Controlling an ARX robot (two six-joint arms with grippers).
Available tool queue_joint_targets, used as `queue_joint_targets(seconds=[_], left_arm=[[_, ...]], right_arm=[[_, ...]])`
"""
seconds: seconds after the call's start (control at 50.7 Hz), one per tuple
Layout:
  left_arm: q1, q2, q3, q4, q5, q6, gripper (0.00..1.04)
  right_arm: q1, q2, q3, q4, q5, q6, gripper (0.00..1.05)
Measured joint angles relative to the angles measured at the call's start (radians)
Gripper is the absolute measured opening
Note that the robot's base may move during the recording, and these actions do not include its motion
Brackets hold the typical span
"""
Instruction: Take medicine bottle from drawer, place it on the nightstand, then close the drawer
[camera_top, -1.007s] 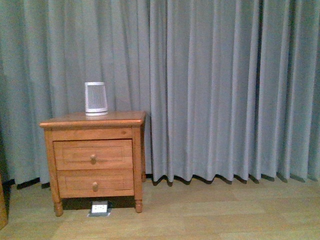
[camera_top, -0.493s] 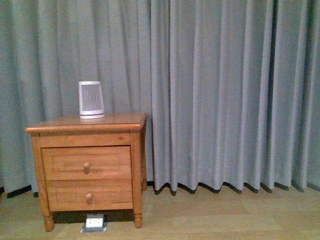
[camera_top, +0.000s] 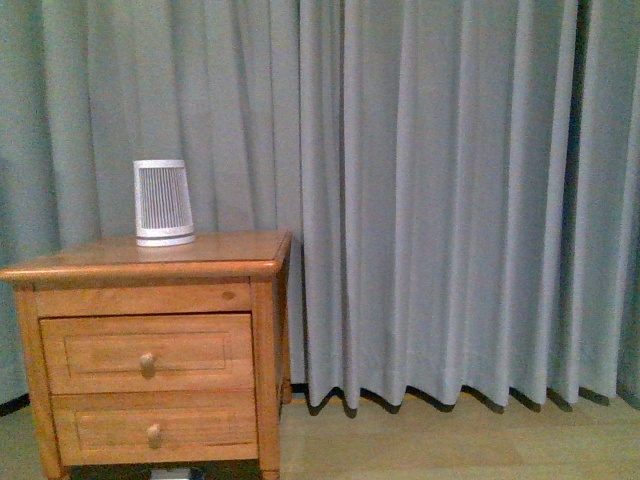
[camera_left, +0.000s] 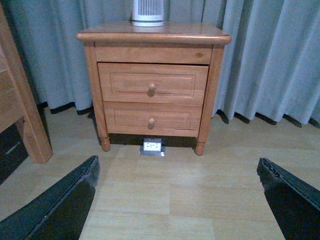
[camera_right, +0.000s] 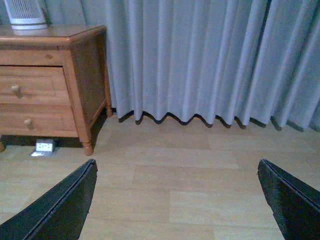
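Observation:
The orange-brown nightstand (camera_top: 140, 262) stands at the left of the front view, against the curtain. The left wrist view shows the nightstand (camera_left: 152, 37) from straight ahead, across a stretch of floor. Its upper drawer (camera_top: 147, 352) (camera_left: 152, 83) looks closed, with a round knob in the middle. The medicine bottle is hidden. My left gripper (camera_left: 177, 170) is open above the wooden floor, well short of the cabinet. My right gripper (camera_right: 175, 167) is also open with nothing in it, and the nightstand (camera_right: 50, 37) lies off to one side of it.
A white-grey ribbed device (camera_top: 164, 203) (camera_left: 148, 12) sits on the nightstand's top. The lower drawer (camera_top: 155, 428) is closed. A floor socket plate (camera_left: 152, 146) (camera_right: 44, 147) lies under the cabinet. Grey curtain (camera_top: 450, 200) fills the back. Another wooden piece (camera_left: 20, 100) stands beside the nightstand.
The front view has drawn closer over the second: the nightstand looks bigger and has slid toward the left and lower edge, cutting off its feet and the floor socket.

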Motion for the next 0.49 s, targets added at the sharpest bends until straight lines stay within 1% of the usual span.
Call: queue_joint_targets(seconds=[0.454,0.493], left_arm=[[0.0,0.0,0.0,0.0,0.001,0.0,0.98],[0.003,0.024,0.015,-0.048,0.011,-0.025,0.98]], right_arm=[[0.0,0.0,0.0,0.0,0.0,0.0,0.98],[0.0,0.0,0.0,0.0,0.0,0.0,0.98]])
